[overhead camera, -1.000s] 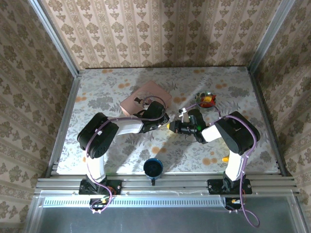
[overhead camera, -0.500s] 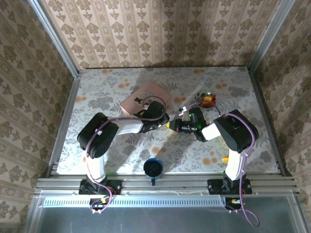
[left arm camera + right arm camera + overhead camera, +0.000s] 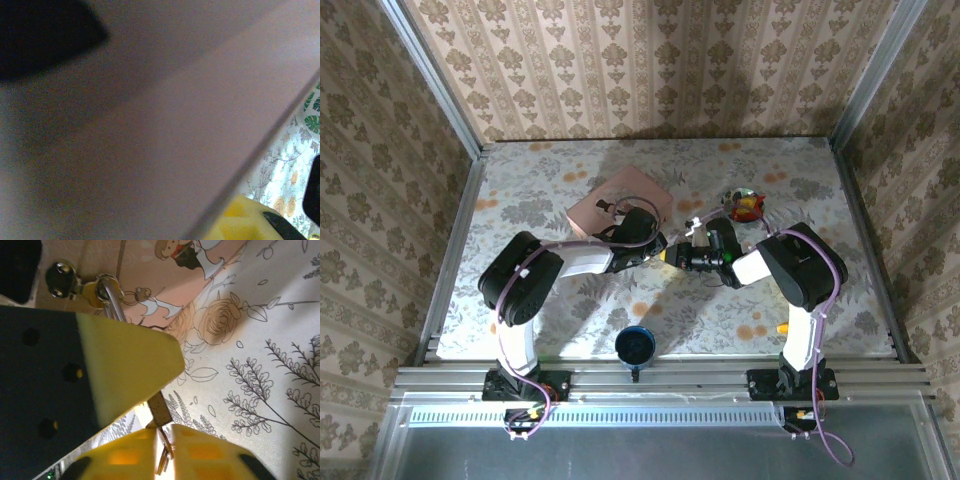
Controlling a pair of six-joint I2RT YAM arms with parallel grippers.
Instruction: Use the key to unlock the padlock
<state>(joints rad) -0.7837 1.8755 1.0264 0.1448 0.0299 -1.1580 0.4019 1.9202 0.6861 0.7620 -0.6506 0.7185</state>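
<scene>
Tiny brass-brown metal padlock [image 3: 111, 297], silvery shackle showing, sits clenched in the left gripper [image 3: 661, 251], by the flat pink box [image 3: 615, 203]. Thin brown metal key [image 3: 159, 415] runs lengthwise from the right gripper [image 3: 164, 440] straight toward it. I can't tell whether those jaws pinch it.

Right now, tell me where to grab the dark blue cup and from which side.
Grip the dark blue cup by its rim, from straight above. It stands upright with its mouth open upward, so the wall can likely be pinched, inside and outside. Its small handle points at the near rail, which makes it awkward to reach.
</scene>
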